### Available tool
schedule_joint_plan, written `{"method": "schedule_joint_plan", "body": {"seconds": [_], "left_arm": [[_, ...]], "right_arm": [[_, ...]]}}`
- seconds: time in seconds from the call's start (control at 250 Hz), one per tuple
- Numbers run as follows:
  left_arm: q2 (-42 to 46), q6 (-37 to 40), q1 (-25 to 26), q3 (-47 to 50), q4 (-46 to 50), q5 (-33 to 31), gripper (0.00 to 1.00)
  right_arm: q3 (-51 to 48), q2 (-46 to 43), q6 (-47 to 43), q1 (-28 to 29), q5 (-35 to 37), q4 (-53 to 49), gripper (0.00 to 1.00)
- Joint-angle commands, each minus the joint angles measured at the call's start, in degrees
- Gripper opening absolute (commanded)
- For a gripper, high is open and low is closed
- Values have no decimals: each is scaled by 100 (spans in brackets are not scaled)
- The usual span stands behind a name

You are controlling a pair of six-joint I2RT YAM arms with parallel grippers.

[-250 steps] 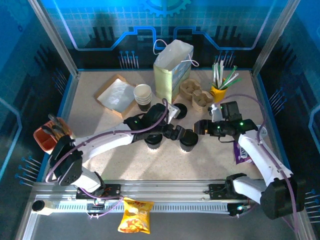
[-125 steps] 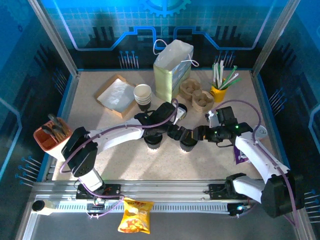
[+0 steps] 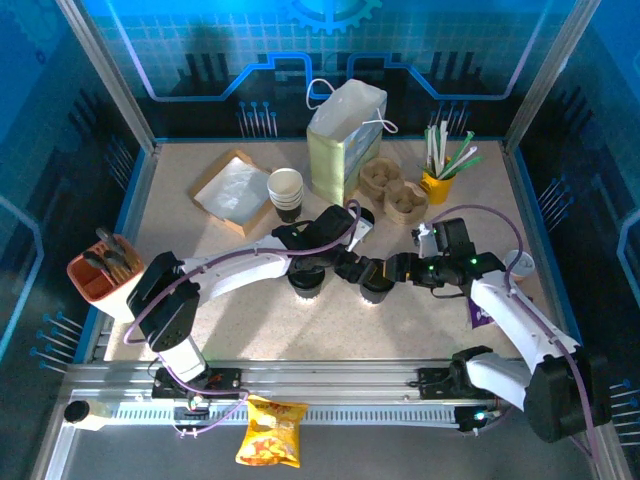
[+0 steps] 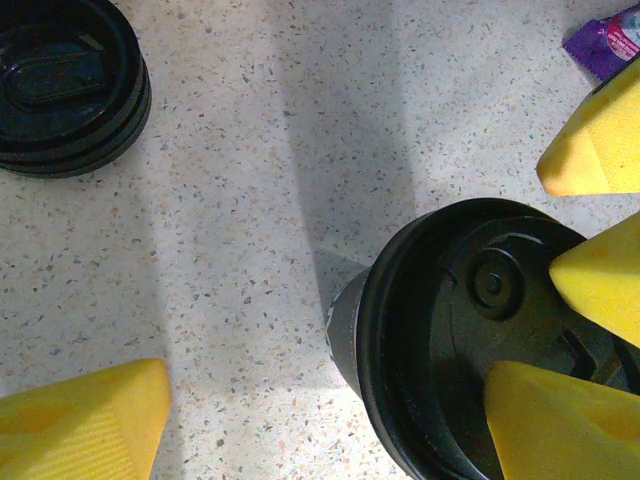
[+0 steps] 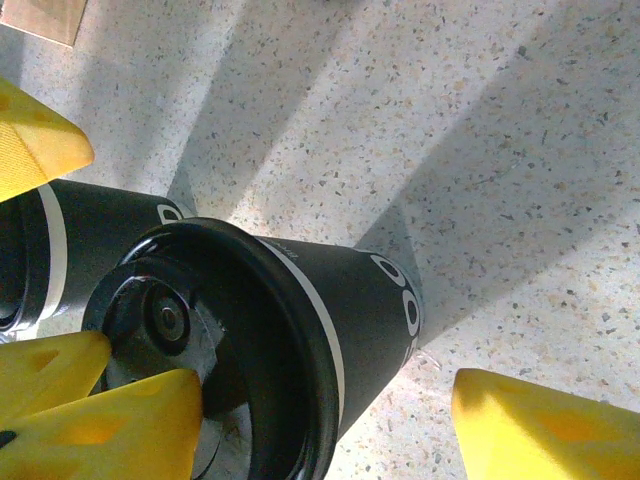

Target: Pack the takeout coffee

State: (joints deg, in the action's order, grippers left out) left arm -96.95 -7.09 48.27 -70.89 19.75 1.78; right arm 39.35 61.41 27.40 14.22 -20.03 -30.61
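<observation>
The takeout coffee (image 3: 376,289) is a dark paper cup with a black lid, standing mid-table. Its lid (image 4: 480,330) and its white-ringed wall (image 5: 370,300) show close up. My left gripper (image 3: 352,266) comes at it from the left and is open (image 4: 325,420), with one fingertip (image 4: 560,420) over the lid and the other over bare table. My right gripper (image 3: 393,270) comes from the right, open (image 5: 320,430), straddling the cup. One of its fingertips (image 5: 100,430) is above the lid and the other stands clear of the wall. A second lidded cup (image 3: 306,281) stands just left.
The paper bag (image 3: 345,140) stands at the back, with cup carriers (image 3: 393,190) and a yellow straw holder (image 3: 437,183) to its right. Stacked cream cups (image 3: 285,193), a lid stack (image 4: 60,85), a kraft tray (image 3: 232,188), an orange bin (image 3: 100,272) and a purple packet (image 3: 480,305) lie around.
My right gripper has dropped left onto the right-hand cup and its jaws have narrowed a little. The left arm's elbow has swung right while its gripper stays by the cup.
</observation>
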Motion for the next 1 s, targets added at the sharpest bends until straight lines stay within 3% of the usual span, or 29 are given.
{"method": "schedule_joint_plan", "body": {"seconds": [0.0,0.38,0.775,0.999], "left_arm": [[-173,232,56,-32,572,-8,82],[-451,287,91,247,931,-117,82],[-118,-104,129,-538,633,252,84],[105,-161,128,-493,434,270,85]], "right_arm": [[-283,-17,175,79,251,-244,65],[-1058,-154,666,132,368,362,57],[-75,-384,723,138,-44,277,59],[179,-431,724,137,-147,142,61]]}}
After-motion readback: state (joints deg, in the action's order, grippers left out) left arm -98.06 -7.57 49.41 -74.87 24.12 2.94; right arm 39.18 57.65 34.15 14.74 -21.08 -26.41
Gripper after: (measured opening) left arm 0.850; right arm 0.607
